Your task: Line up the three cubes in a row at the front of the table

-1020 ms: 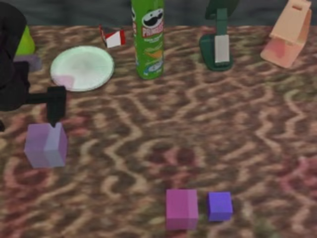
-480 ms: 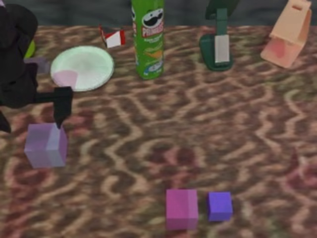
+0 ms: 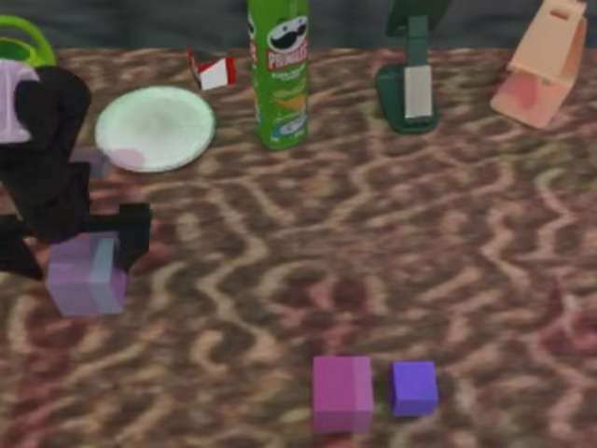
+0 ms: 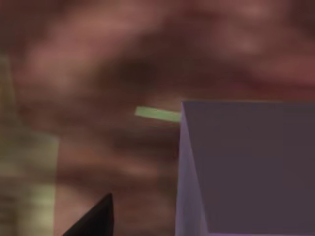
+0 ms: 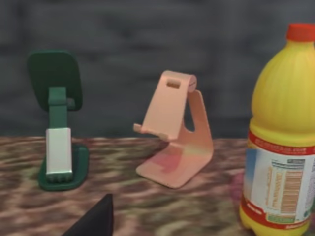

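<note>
Currently, the left gripper [image 3: 89, 245] is hanging directly over the large pale lavender cube [image 3: 86, 277] near the left edge of the table [image 3: 392, 243]. One dark finger [image 3: 133, 235] is showing at the cube's right side; the opposite finger is hidden by the arm, so the jaw opening cannot be told, nor whether the cube is gripped. In the left wrist view the cube's top face [image 4: 251, 167] is filling much of the frame, with a single fingertip [image 4: 96, 219] beside it.

The medium magenta-pink cube [image 3: 342, 393] and the small deep violet cube [image 3: 414, 387] are sitting just beside each other at the front of the table, right of centre. The lavender cube is lying well apart from them.

Judged step: acquisition of the lavender cube. The next move calls for a firm closure across its opposite faces, a lift, and a carry to the front, setting it down beside the magenta-pink cube, in line.

The right arm is parked out of the top view; its wrist camera is facing a green phone stand [image 5: 56, 123], a peach phone stand [image 5: 177, 132] and a yellow bottle [image 5: 280, 132].
</note>
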